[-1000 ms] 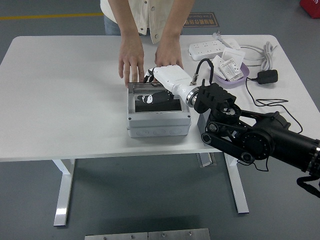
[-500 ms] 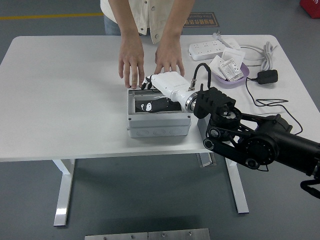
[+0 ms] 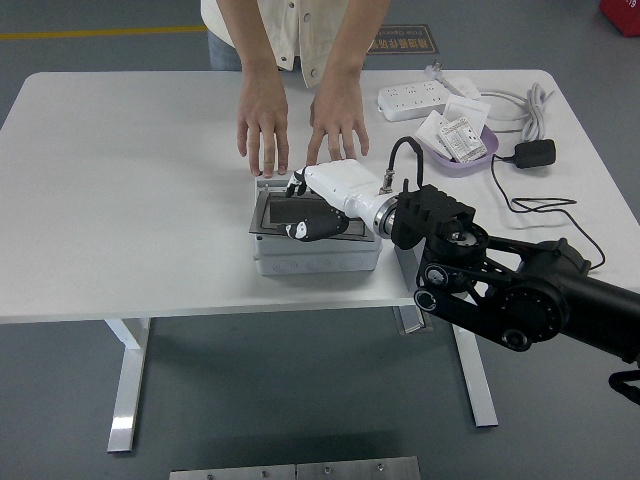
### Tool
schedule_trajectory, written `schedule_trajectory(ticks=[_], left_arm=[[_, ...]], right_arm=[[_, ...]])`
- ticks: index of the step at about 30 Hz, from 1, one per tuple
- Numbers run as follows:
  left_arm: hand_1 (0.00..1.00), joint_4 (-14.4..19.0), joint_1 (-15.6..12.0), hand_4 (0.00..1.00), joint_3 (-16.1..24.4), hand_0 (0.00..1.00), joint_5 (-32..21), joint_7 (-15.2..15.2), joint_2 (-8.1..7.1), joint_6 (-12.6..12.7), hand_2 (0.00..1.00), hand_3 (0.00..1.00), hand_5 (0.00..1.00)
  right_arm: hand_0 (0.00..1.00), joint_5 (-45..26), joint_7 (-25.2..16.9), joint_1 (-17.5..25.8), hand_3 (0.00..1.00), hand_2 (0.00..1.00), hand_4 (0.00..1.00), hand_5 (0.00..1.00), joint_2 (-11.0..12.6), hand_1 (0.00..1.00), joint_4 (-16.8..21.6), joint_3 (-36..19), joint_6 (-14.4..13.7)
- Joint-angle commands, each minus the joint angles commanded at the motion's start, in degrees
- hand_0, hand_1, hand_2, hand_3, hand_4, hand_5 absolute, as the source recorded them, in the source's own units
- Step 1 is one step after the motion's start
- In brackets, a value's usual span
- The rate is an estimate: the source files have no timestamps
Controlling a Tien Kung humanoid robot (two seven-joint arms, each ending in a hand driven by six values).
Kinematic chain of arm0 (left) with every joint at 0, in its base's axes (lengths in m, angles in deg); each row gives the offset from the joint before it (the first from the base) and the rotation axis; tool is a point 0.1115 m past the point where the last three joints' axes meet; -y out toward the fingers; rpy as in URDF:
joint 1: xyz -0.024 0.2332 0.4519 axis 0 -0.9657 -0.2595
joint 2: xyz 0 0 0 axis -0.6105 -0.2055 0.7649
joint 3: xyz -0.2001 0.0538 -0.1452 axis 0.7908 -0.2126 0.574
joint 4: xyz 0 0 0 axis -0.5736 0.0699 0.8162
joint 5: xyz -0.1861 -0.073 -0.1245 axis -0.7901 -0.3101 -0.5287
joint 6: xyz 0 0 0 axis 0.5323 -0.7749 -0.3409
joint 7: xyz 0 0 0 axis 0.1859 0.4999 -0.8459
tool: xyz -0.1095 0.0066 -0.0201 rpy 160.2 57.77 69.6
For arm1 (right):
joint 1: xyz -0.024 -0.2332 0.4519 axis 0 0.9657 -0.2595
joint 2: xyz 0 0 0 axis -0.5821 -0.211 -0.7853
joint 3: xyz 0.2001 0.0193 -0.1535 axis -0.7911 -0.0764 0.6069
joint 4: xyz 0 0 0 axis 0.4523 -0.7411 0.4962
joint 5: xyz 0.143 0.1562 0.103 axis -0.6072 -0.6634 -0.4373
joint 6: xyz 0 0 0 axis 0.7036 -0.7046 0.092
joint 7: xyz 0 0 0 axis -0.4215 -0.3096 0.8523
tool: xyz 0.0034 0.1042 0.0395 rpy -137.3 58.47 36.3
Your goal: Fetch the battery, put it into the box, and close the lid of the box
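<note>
Standing on grey floor: white table (image 3: 120, 200)

White rectangular table (image 3: 120, 210) with rounded corners, carried on white metal legs (image 3: 127, 385) with flat feet; a second leg (image 3: 478, 385) stands beneath the right side. Grey floor (image 3: 290, 400), smooth and evenly lit, without strong shadows. A yellow line (image 3: 100, 33) runs across the floor beyond the table's far left edge. A dark floor sign (image 3: 403, 40) with print too small to read lies behind the table. A red object (image 3: 622, 14), cut off by the frame, occupies the top right corner. A grey metal plate (image 3: 295, 469) with screws lies at the bottom edge.
</note>
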Motion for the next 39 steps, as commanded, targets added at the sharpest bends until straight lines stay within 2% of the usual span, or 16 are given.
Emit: schedule_trajectory(ticks=[10,15,19,24,28,30,31,33,36,37,39], left_arm=[[0.582,0.0,-0.23,0.542,0.0,0.578,0.02,0.03,0.2,-0.02,0.547,0.559,0.002],[0.582,0.0,-0.37,0.542,0.14,0.578,0.17,0.06,0.37,-0.02,0.548,0.56,0.002],[0.581,0.0,-0.56,0.539,0.28,0.578,0.26,0.07,0.52,-0.03,0.547,0.559,0.002],[0.581,0.0,-0.79,0.539,0.43,0.578,0.26,0.07,0.71,-0.04,0.547,0.559,0.002],[0.581,0.0,-0.91,0.54,0.54,0.578,0.24,0.03,0.8,-0.05,0.548,0.56,0.002],[0.581,0.0,-0.97,0.54,0.61,0.578,0.29,0.04,0.81,-0.07,0.548,0.56,0.002],[0.581,0.0,-1.0,0.54,0.6,0.578,0.26,0.03,0.81,-0.09,0.547,0.561,0.002],[0.581,0.0,-1.08,0.54,0.67,0.578,0.34,0.04,0.71,-0.11,0.547,0.561,0.002],[0.581,0.0,-1.21,0.54,0.7,0.578,0.36,0.01,0.49,-0.12,0.547,0.561,0.002],[0.58,0.0,-1.29,0.541,0.69,0.578,0.34,0.0,0.44,-0.12,0.548,0.561,0.002],[0.58,0.0,-1.45,0.541,0.71,0.578,0.33,0.0,0.4,-0.15,0.548,0.561,0.002]], right_arm=[[0.738,2.0,0.72,3.75,0.678,0.688,0.806,0.606,1.01,0.676,2.08,-9.73,2.19],[0.738,4.45,0.86,7.91,0.685,0.689,0.807,0.606,1.43,0.677,4.2,-16.09,3.23],[0.735,5.88,-0.83,12.06,0.691,0.688,0.814,0.616,1.8,0.673,6.43,-21.5,2.55],[0.735,6.83,-4.56,17.23,0.691,0.688,0.814,0.616,2.55,0.673,9.31,-28.1,-1.16],[0.714,4.15,-9.07,21.48,0.665,0.668,0.813,0.612,3.81,0.652,11.28,-32.67,-5.92],[0.714,1.45,-11.72,23.7,0.665,0.668,0.813,0.612,4.45,0.652,11.89,-34.03,-8.52],[0.676,0.07,-13.01,24.7,0.625,0.632,0.817,0.619,4.7,0.601,12.18,-34.53,-9.73],[0.676,-3.74,-16.31,27.26,0.625,0.632,0.817,0.619,4.89,0.601,13.18,-36.17,-12.55],[0.676,-10.05,-21.36,31.39,0.625,0.632,0.817,0.619,4.26,0.601,14.86,-38.72,-16.44],[0.642,-12.79,-23.41,33.08,0.612,0.592,0.817,0.618,3.87,0.546,15.57,-39.53,-17.85],[0.642,-16.89,-26.5,35.69,0.612,0.592,0.817,0.618,3.32,0.546,16.4,-40.27,-19.89]])
